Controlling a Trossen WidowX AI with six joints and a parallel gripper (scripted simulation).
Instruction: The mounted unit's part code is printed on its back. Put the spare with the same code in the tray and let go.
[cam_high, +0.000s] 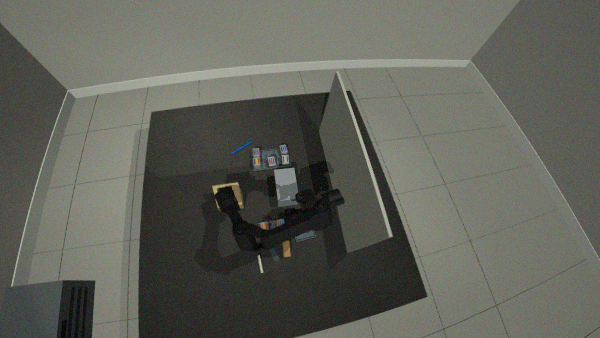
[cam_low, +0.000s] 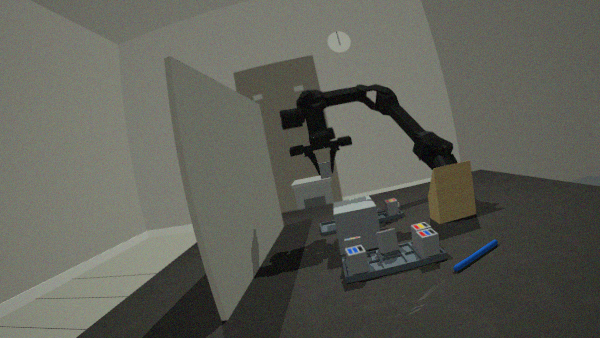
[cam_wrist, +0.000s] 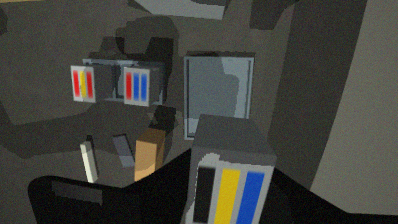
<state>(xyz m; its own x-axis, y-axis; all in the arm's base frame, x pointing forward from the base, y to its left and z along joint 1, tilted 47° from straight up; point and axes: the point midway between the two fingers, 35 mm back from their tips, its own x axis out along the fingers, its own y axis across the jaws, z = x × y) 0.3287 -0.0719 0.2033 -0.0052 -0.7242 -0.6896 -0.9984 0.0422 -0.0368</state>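
Note:
My gripper is shut on a grey spare unit with black, yellow and blue stripes, and holds it upright in the air. The shallow grey tray lies below and beyond the held unit in the wrist view, with nothing in it. A rack holds several striped spares, one with blue and black stripes. A smaller holder carries a red-yellow-red unit and a red-blue-blue unit. I cannot tell which unit is the mounted one, or read its back.
A tall grey box stands between rack and tray. A large upright panel stands beside them. An orange-brown block, a white stick and a dark bar lie near the tray. A blue rod lies by the rack.

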